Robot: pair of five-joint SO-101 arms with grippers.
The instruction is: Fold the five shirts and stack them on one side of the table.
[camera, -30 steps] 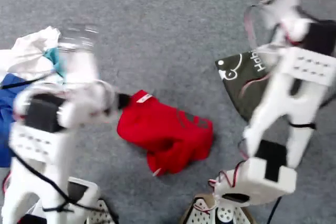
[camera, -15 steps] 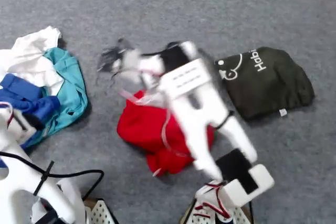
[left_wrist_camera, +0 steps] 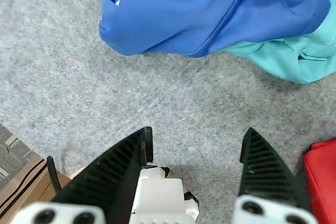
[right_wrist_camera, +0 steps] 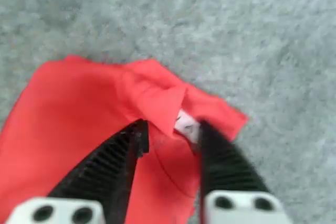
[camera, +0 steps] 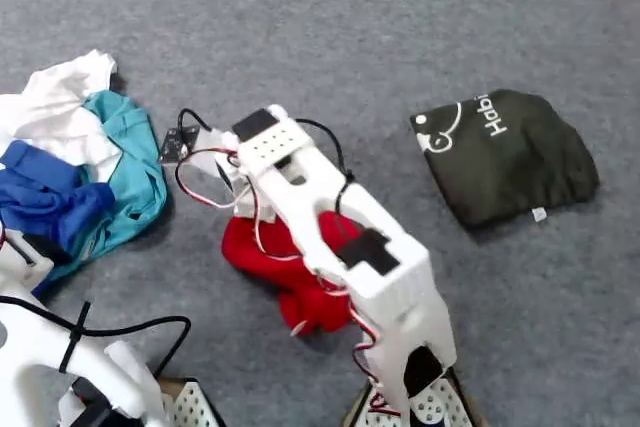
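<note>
A crumpled red shirt (camera: 300,287) lies at the middle front of the grey table (camera: 350,47). My right arm (camera: 300,197) stretches over it from the front edge. My right gripper (right_wrist_camera: 172,125) is closing over the red shirt (right_wrist_camera: 79,129), its collar fold and white label between the fingers. A folded dark green shirt (camera: 505,157) rests at the right. White (camera: 55,107), teal (camera: 130,167) and blue (camera: 50,197) shirts are heaped at the left. My left gripper (left_wrist_camera: 198,132) hangs open and empty over bare table, just short of the blue shirt (left_wrist_camera: 210,9).
My left arm (camera: 50,347) is drawn back at the front left corner, a black cable (camera: 130,327) looping beside it. Both arm bases sit along the front edge. The far half of the table and the front right are bare grey felt.
The right arm swung from the dark green shirt across to the red shirt's collar. The left arm pulled back from the red shirt to the front left corner.
</note>
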